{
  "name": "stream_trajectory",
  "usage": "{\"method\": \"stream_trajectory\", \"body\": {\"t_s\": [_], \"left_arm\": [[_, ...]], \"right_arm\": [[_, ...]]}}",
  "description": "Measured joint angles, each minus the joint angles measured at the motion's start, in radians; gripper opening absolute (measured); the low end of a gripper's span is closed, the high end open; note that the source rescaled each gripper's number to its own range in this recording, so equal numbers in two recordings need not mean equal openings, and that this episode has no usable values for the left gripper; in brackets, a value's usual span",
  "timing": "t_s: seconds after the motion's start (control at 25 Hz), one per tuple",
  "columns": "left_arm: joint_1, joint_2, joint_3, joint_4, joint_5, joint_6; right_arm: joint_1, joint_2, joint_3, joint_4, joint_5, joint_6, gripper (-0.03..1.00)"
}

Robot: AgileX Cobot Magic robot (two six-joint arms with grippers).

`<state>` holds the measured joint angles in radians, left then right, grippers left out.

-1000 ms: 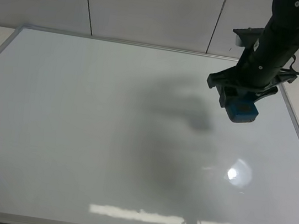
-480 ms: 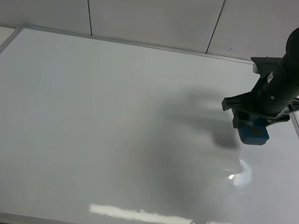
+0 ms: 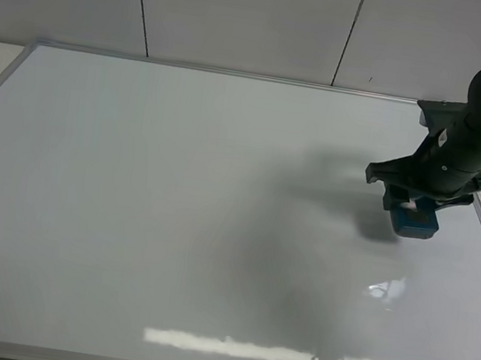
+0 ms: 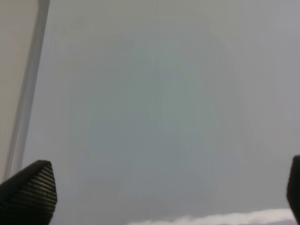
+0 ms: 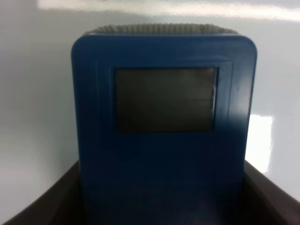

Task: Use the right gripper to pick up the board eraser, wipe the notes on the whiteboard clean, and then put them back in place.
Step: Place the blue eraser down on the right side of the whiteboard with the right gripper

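Blue board eraser point(image 3: 414, 224) clamped in right hand point(image 3: 414, 209), right of frame over glossy whiteboard point(image 3: 174, 206), left hand point(image 4: 161, 194) fingers spread wide apart.

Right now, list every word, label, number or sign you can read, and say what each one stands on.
No text can be read in any view.
whiteboard: blank, no writing visible.
board eraser: plain blue, with a grey patch that bears no lettering.
right gripper: black, with no legible marking.
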<state>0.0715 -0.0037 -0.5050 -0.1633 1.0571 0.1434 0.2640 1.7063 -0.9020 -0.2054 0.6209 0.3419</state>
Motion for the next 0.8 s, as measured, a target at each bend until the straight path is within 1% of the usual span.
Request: {"method": "stream_trajectory", "body": {"t_s": [0.32, 0.36, 0.4, 0.44, 0.48, 0.52, 0.56, 0.6, 0.64, 0.8], "left_arm": [[0.000, 0.000, 0.000, 0.000, 0.000, 0.000], [0.000, 0.000, 0.000, 0.000, 0.000, 0.000], [0.000, 0.000, 0.000, 0.000, 0.000, 0.000], [0.000, 0.000, 0.000, 0.000, 0.000, 0.000], [0.000, 0.000, 0.000, 0.000, 0.000, 0.000], [0.000, 0.000, 0.000, 0.000, 0.000, 0.000], [0.000, 0.000, 0.000, 0.000, 0.000, 0.000], [0.000, 0.000, 0.000, 0.000, 0.000, 0.000], [0.000, 0.000, 0.000, 0.000, 0.000, 0.000], [0.000, 0.000, 0.000, 0.000, 0.000, 0.000]], "right_arm": [[0.000, 0.000, 0.000, 0.001, 0.000, 0.001, 0.00], [0.000, 0.000, 0.000, 0.001, 0.000, 0.001, 0.02], [0.000, 0.000, 0.000, 0.001, 0.000, 0.001, 0.13], [0.000, 0.000, 0.000, 0.001, 0.000, 0.002, 0.30], [0.000, 0.000, 0.000, 0.001, -0.001, 0.003, 0.57], [0.000, 0.000, 0.000, 0.001, -0.003, 0.003, 0.72], [0.000, 0.000, 0.000, 0.001, -0.006, 0.003, 0.83], [0.000, 0.000, 0.000, 0.001, -0.010, 0.003, 0.90], [0.000, 0.000, 0.000, 0.001, -0.015, 0.003, 0.94], [0.000, 0.000, 0.000, 0.001, -0.021, 0.004, 0.99]]}}
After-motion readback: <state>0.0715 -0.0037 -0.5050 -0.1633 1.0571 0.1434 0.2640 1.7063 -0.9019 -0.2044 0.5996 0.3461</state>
